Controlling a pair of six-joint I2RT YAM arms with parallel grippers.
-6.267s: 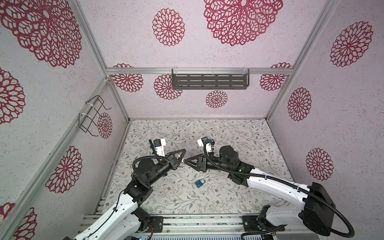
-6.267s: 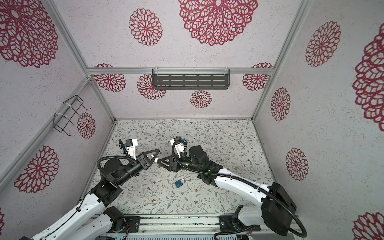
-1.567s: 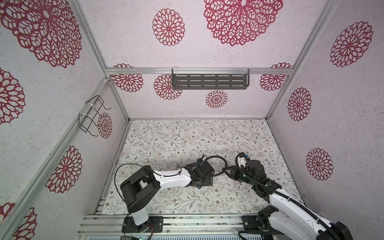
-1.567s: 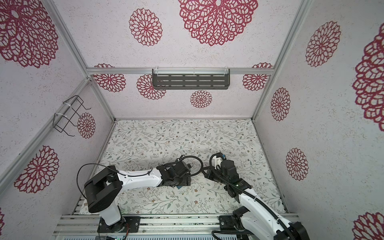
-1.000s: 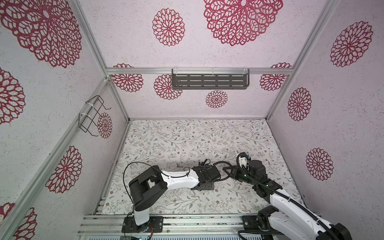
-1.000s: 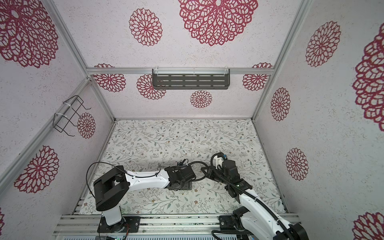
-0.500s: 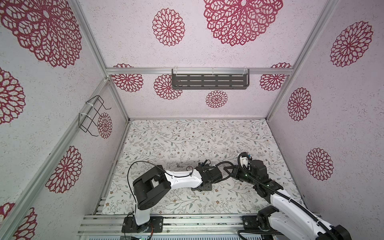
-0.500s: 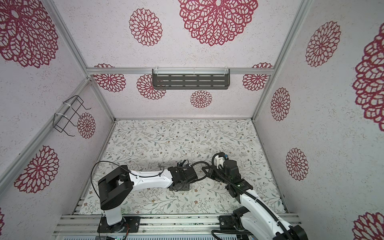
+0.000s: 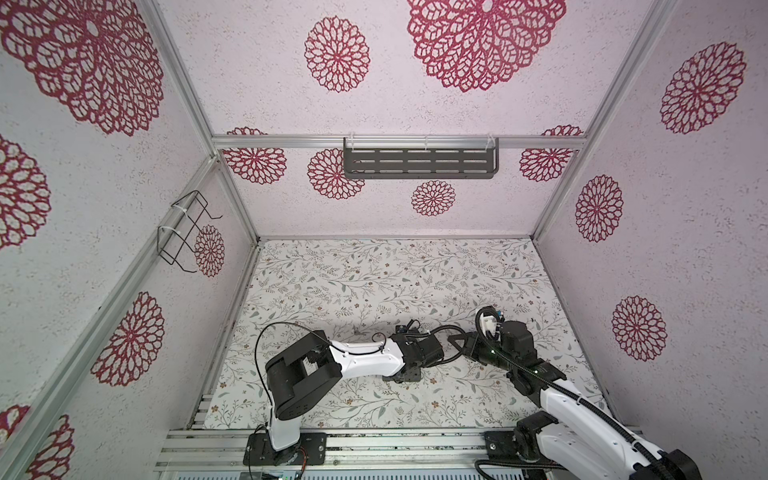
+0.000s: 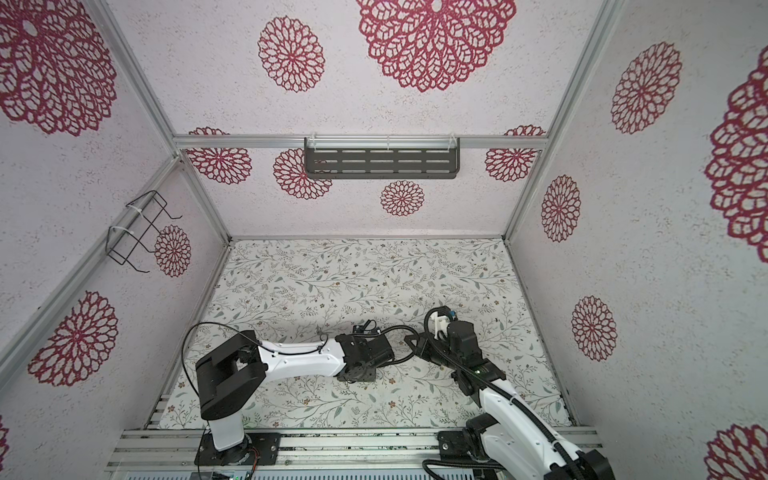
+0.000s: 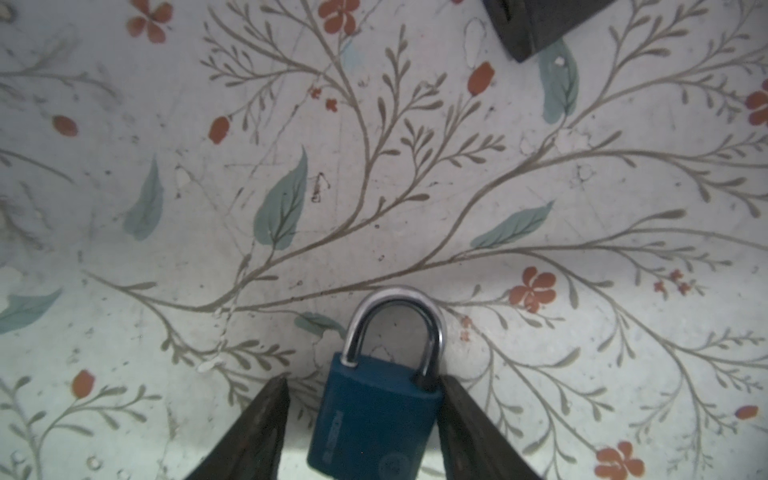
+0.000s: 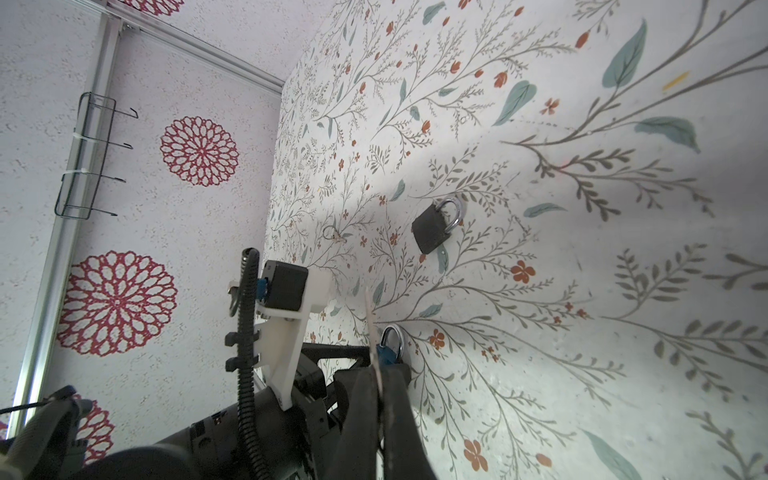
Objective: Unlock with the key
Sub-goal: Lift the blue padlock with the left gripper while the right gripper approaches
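- In both top views the left gripper [image 9: 401,375] is pointing down at the table [image 9: 374,282]; the right gripper [image 9: 451,340] is hovering near its fingers.
- Left wrist: the blue padlock [image 11: 374,419] is lying between the parted fingers [image 11: 257,428], touching one and clear of the other.
- Right wrist: clenched fingers [image 12: 361,399] are gripping the key [image 12: 371,328] edge-on; the padlock is showing just past them.

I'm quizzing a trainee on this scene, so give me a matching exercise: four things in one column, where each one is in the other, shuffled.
Things: 1 blue padlock; 2 black padlock; 3 key; 4 wire rack.
Places: A on the left wall; B pinched in the right gripper; C between the left gripper's open fingers; D loose on the table, untouched.
Pairs: 1-C, 2-D, 3-B, 4-A.
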